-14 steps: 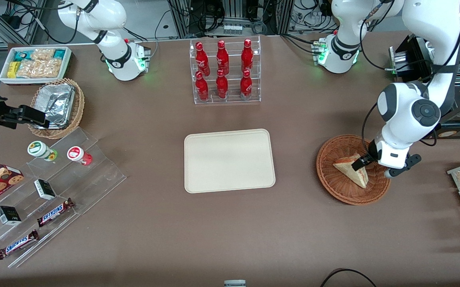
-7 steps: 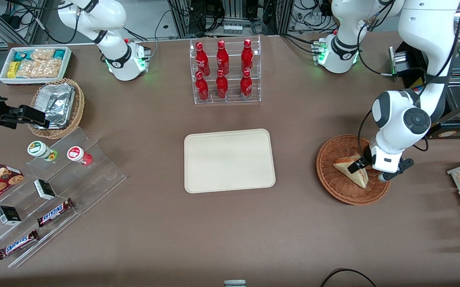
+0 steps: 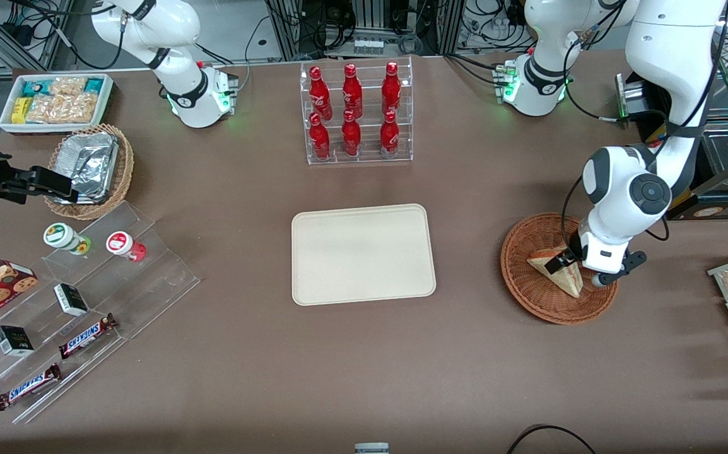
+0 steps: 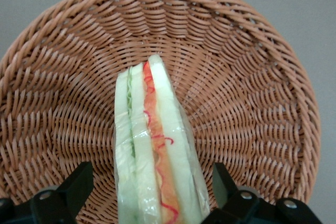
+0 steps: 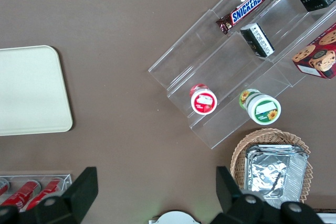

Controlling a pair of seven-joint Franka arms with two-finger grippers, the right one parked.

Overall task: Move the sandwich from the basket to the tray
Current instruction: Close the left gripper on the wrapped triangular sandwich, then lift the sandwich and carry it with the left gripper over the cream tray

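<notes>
A single sandwich [image 3: 556, 271] stands on edge inside the round reddish-brown basket [image 3: 528, 287] toward the working arm's end of the table, its red and green filling visible along the edge in the wrist view [image 4: 155, 156]. The left arm's gripper [image 3: 567, 263] hangs down into the basket [image 4: 252, 77], its jaws spread, one finger [image 4: 71, 190] on each side of the wedge with a gap showing on both sides. The arm bends at a white elbow joint above the basket, forearm pointing steeply down.

One cream tray [image 3: 363, 253] lies flat at mid-table, well apart from the basket, with open brown tabletop [image 3: 465, 353] between the two. Farther from the front camera than the tray, a clear rack [image 3: 356, 113] holds six red bottles in two rows of three. Toward the parked arm's end sit one tan wicker basket of foil containers [image 3: 89, 167], one white bin of snack packets [image 3: 55, 101], and clear stepped shelves [image 3: 86, 302] carrying two round lidded cups, two Snickers bars, two small dark boxes and one cookie box.
</notes>
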